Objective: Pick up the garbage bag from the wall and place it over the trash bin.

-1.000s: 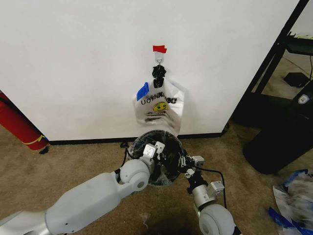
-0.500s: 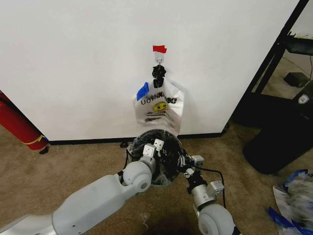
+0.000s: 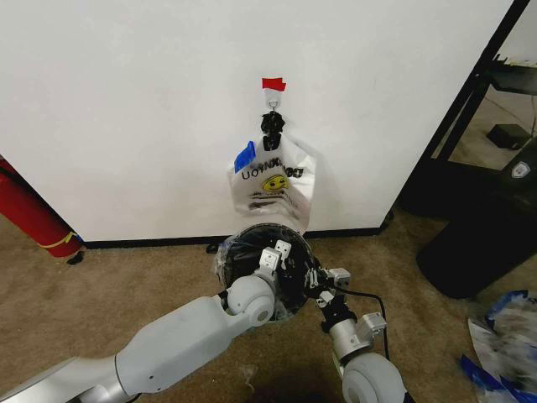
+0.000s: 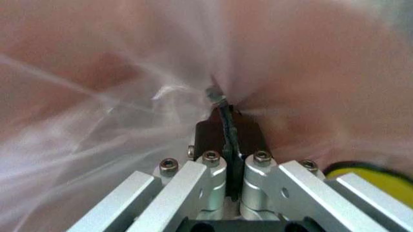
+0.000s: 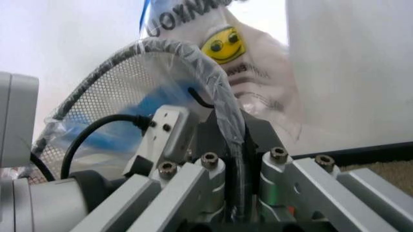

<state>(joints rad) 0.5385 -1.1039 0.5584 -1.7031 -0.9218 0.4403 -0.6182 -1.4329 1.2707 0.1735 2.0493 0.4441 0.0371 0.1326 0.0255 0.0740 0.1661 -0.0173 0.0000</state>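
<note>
The big white wall (image 3: 126,109) takes up most of the head view. A small hook with red tape (image 3: 273,84) sits high on it, and a white smiley-face shopping bag (image 3: 273,186) hangs from that hook. At 9 o'clock a red cylinder (image 3: 29,214) leans by the wall. A brown carpet (image 3: 109,285) covers the floor.

The trash bin (image 3: 239,243) stands on the carpet right under the hanging bag, close to the black baseboard. The garbage bag (image 5: 139,72) is already on the bin. Its thin clear film is wrapped over the rim, with blue showing inside.

The left gripper (image 3: 277,254) is inside the mouth of the bin. A second ago it was nearer 9 o'clock of the opening. Now it has moved across toward the middle. In the left wrist view its fingers (image 4: 242,135) are pressed together on a pinch of the clear film, and more film billows all around.

The right gripper (image 3: 325,285) is at the 4 o'clock edge of the bin and has hardly moved. Its fingers (image 5: 255,130) are closed over the rim, with the bag film caught between them.

I think the bag is nearly fitted. The left arm looks to be pulling the film farther across, while the right arm pins the other side.
</note>
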